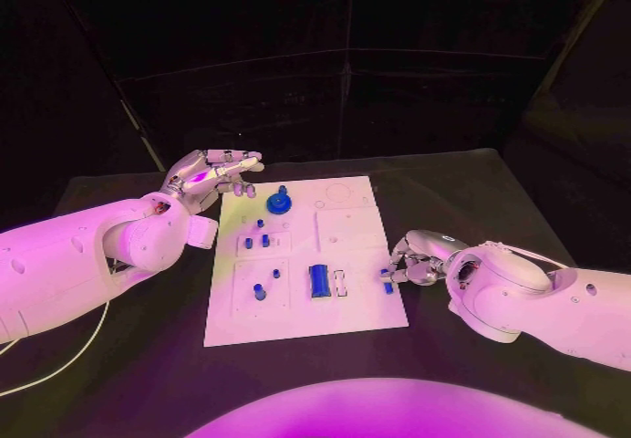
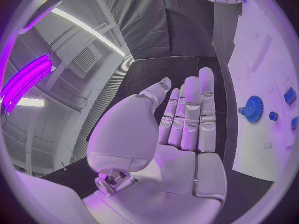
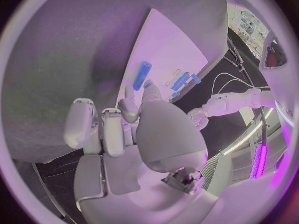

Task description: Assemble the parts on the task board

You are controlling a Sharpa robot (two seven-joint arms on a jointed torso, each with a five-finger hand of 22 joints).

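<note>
The white task board [image 1: 353, 310] lies in the middle of the table. A blue gear [image 1: 279, 203] stands near its far left part, and a blue block [image 1: 318, 280] sits near the middle. My left hand [image 1: 211, 173] hovers over the board's far left corner, fingers straight and apart [image 2: 187, 119], holding nothing; the gear [image 2: 252, 108] is just beside it. My right hand [image 1: 418, 260] is at the board's right edge and reaches for a small blue peg [image 1: 388, 279]. The peg [image 3: 142, 75] is on the board [image 3: 168, 45].
Several small blue pieces [image 1: 259, 242] stand in the board's left half, with another [image 1: 259, 292] nearer me. A pale slot [image 1: 339, 283] lies beside the blue block. Black table [image 1: 473, 201] surrounds the board on all sides.
</note>
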